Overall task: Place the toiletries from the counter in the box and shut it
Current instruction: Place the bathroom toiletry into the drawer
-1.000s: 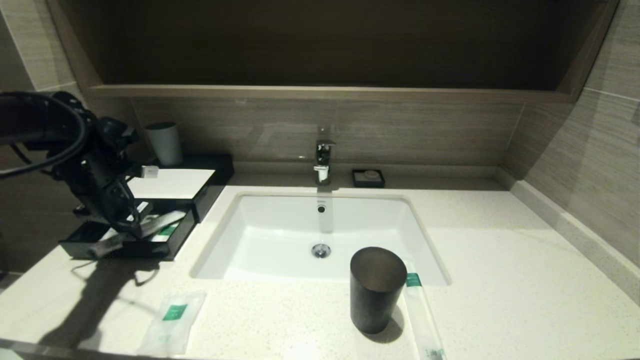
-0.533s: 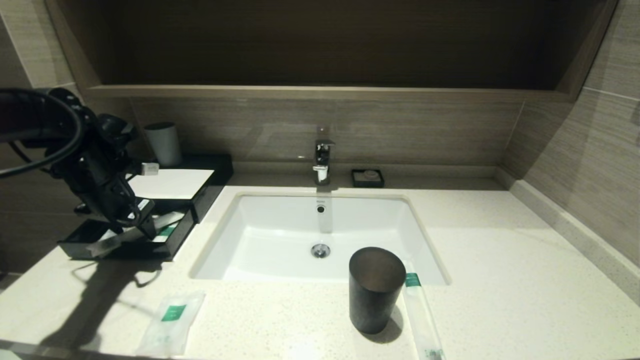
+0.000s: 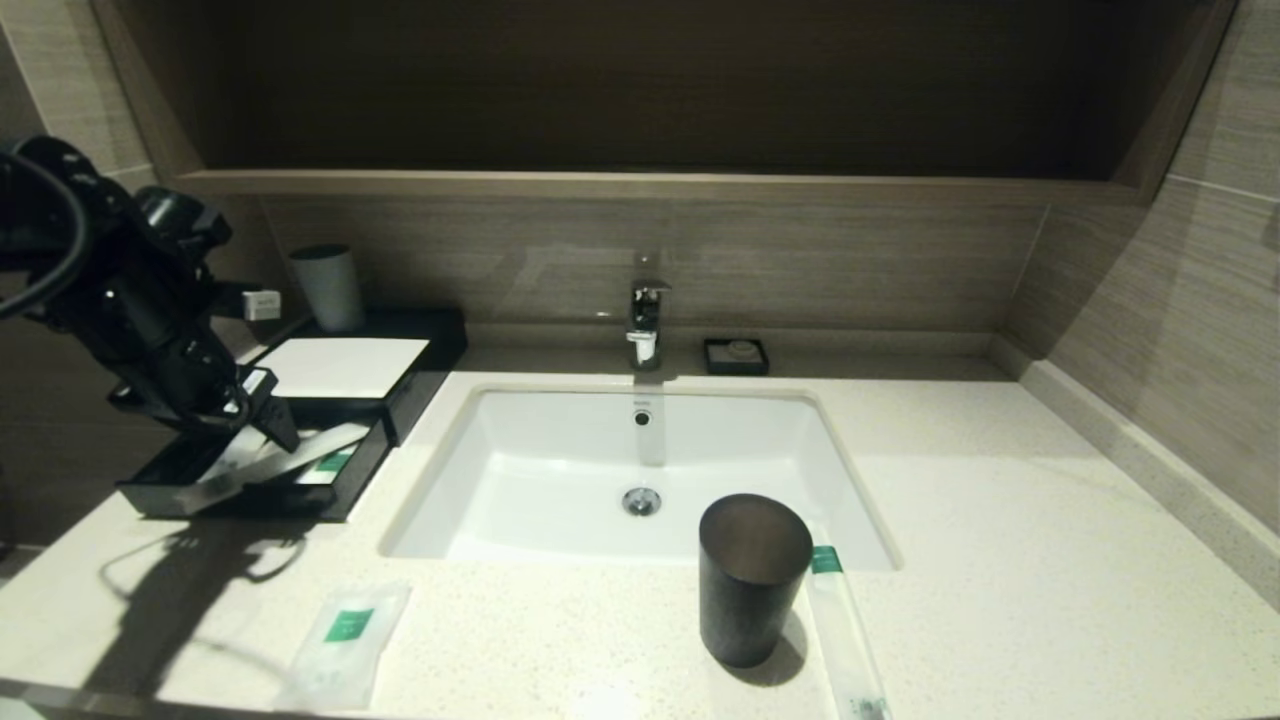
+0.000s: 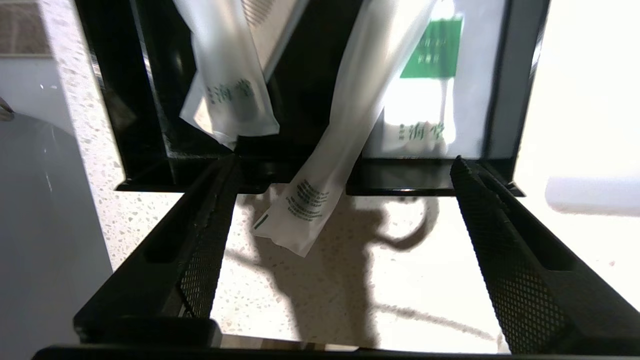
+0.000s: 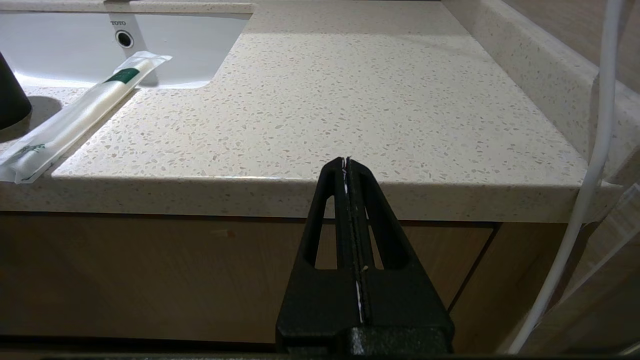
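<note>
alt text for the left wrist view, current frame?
Open left gripper, empty, above the box drawer, where a long sachet pokes out over the front edge onto the counter. Two more sachets lie in the drawer.

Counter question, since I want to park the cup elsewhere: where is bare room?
The counter is bare right of the sink, up to the wall. In front it's crowded: dark cup, long sachet, flat sachet. The box fills the left.
</note>
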